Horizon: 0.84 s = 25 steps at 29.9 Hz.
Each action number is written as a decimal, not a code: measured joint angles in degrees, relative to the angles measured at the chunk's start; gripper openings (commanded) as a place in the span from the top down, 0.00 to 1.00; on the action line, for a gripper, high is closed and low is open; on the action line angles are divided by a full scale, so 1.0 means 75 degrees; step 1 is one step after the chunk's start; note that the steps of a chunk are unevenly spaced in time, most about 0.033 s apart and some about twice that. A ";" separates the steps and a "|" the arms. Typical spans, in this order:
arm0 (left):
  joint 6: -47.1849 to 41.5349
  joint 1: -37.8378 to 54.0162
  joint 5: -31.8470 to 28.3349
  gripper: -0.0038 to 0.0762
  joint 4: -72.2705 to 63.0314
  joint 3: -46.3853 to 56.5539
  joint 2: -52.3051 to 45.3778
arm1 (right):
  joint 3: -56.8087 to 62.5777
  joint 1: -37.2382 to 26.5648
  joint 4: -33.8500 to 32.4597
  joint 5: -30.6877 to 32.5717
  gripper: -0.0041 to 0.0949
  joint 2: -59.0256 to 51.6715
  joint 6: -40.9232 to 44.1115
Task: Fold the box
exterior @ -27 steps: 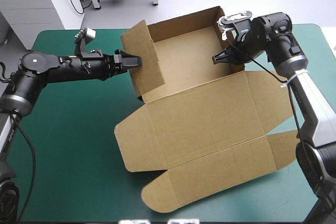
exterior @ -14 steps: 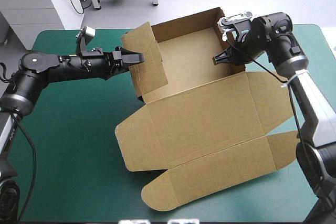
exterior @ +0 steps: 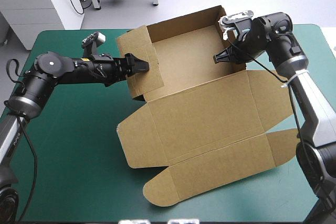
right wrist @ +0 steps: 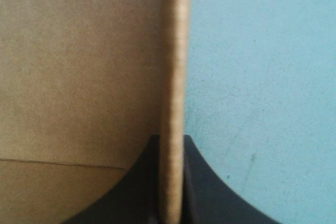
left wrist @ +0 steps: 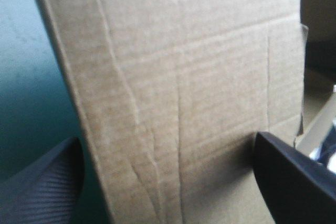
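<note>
The brown box [exterior: 210, 114] lies as an open tray with its lid flat toward the table's front. Its left wall [exterior: 149, 80] stands raised and loose. My left gripper [exterior: 140, 65] is open, with both fingers on the same side of that wall. In the left wrist view the wall [left wrist: 184, 77] shows beyond the gripper [left wrist: 167, 140] fingers [left wrist: 42, 182]. My right gripper [exterior: 218, 57] is shut on the tray's right wall at its top edge. The right wrist view shows that wall's edge [right wrist: 173, 51] pinched in the gripper [right wrist: 170, 140].
Bare teal-green cover [exterior: 68, 145] lies left of the box and beyond the right wall [right wrist: 262, 77]. The lid's rounded tuck flap [exterior: 163, 192] reaches close to the table's front edge. The side flap [exterior: 283, 140] lies by the right arm.
My left arm has pushed forward toward the box, and its fingers now face the left wall. That wall's top has shifted a little leftward. The right gripper has held still.
</note>
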 measured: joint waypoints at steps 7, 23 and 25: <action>-0.3386 -0.1583 -0.0705 0.18 0.3925 -0.0318 -0.0020 | 0.0019 0.0234 -0.0444 -0.0042 0.97 0.0000 0.0032; -0.6721 -0.2748 -0.1107 0.18 0.7191 -0.0372 0.0055 | -0.0886 0.0836 -0.0850 0.0164 0.97 0.0000 0.0306; -0.6721 -0.2748 -0.1114 0.18 0.7158 -0.0372 0.0054 | -0.0893 0.0836 -0.0912 0.0235 0.97 0.0000 0.0306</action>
